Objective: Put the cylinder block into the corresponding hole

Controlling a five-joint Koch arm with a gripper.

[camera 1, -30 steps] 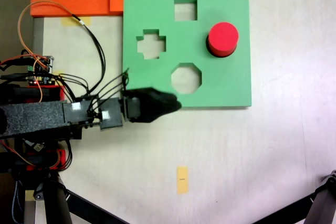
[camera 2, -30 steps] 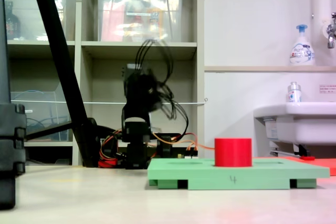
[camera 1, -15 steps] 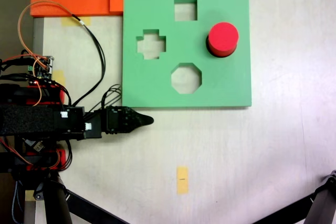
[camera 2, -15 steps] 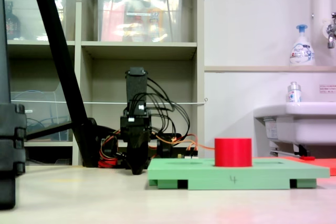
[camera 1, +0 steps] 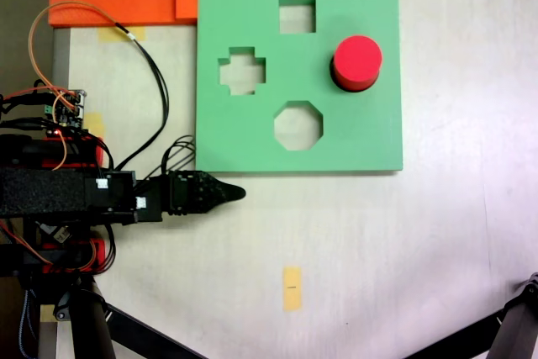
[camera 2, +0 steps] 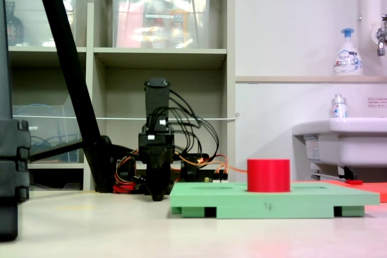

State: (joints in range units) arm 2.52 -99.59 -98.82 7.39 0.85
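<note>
One arm is lying low along the left side in the fixed view from above, its gripper (camera 1: 235, 193) pointing right and resting close to the tabletop, just off the lower left corner of the green foam board (camera 1: 252, 136). From above the jaws are tapering to a single dark tip, and from the side they are lining up one behind the other, so I cannot tell whether they are spread or pressed together; nothing is sitting between them.

Moving right across the board, a cross cut-out, a square cut-out and the octagonal cut-out (camera 1: 298, 125) are all standing empty. Further right, the cylinder block (camera 1: 357, 60) is sitting upright in the corresponding hole (camera 1: 340, 81), of which a dark crescent is showing at the block's lower left edge. In the side view the cylinder block (camera 2: 268, 175) is standing proud of the board's top face, well apart from the gripper (camera 2: 158, 196).

The block is looking bright red, short and squat, with a flat round top and a matte, plain wall. Judging by that look, it is probably light, soft foam that gives a little and grips well; the best hold would be across the curved wall, above the board.
</note>
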